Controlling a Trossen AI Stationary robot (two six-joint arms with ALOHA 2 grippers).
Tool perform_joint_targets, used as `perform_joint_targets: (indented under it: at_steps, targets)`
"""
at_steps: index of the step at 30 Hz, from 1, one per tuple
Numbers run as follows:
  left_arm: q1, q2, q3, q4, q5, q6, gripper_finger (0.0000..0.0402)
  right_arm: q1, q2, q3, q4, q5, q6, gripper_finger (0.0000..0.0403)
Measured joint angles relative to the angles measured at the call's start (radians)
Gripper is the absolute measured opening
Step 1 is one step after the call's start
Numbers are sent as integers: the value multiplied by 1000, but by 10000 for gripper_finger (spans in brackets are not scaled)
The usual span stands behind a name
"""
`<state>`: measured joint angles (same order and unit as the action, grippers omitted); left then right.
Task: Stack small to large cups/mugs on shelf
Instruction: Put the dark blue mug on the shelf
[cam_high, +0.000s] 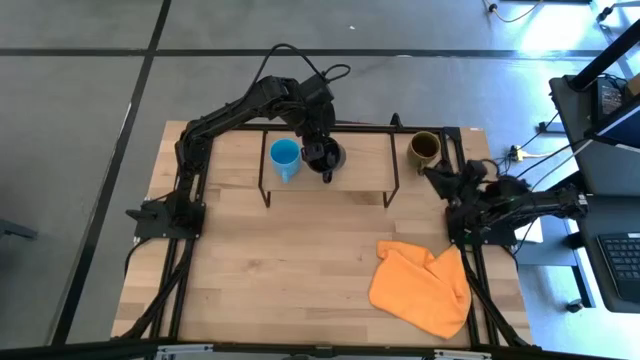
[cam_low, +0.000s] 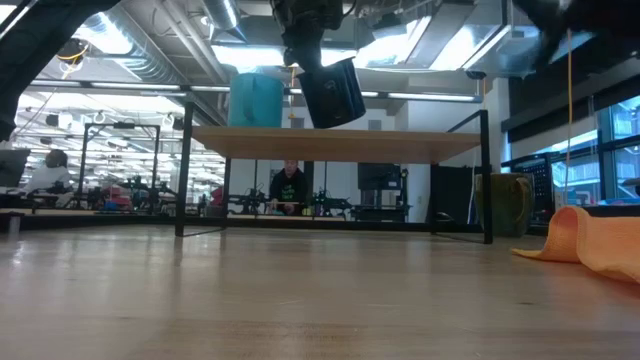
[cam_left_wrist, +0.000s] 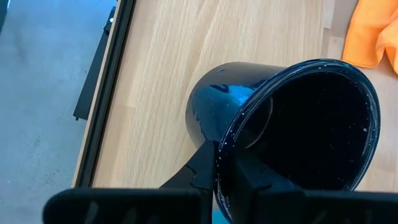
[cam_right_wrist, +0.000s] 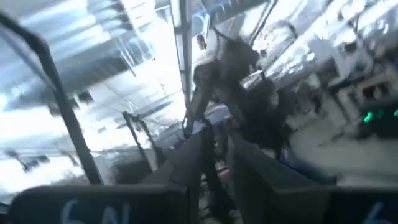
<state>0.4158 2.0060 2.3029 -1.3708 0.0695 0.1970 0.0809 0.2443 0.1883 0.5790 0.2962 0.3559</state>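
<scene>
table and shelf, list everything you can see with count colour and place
light blue mug: one, light blue, standing on the shelf, left part
black mug: one, black, tilted and lifted above the shelf beside the blue one, held by its rim
olive-brown mug: one, olive-brown, dark inside, on the tabletop past the shelf's right end
shelf: one, light wood on black legs, far side of the table
cloth: one, orange, crumpled on the table's near right
table: one, light wood
person: one, dark top, in the room behind
left gripper: shut on the black mug's rim
right gripper: near the olive-brown mug, right edge
</scene>
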Motion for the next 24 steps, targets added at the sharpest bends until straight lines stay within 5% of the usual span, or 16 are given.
perform_joint_targets:
  at_steps: [3,7,10,12,16,21,24]
  targets:
    - [1,0,0,-1,-1,-3,16,-1,127,174,-116,17,-180,81]
    - [1,0,0,-3,-3,-3,16,-17,308,421,-426,231,-287,81]
    - [1,0,0,-5,-4,-3,16,-84,424,594,-699,444,-134,81]
    - [1,0,0,-5,-6,-3,16,-158,491,709,-907,479,13,81]
    - [1,0,0,-5,-6,-3,17,-367,620,872,-1189,233,124,81]
    - [1,0,0,-5,-6,8,17,-631,772,940,-1239,-313,90,81]
    - [1,0,0,-5,-6,8,17,-694,829,977,-1188,-542,114,81]
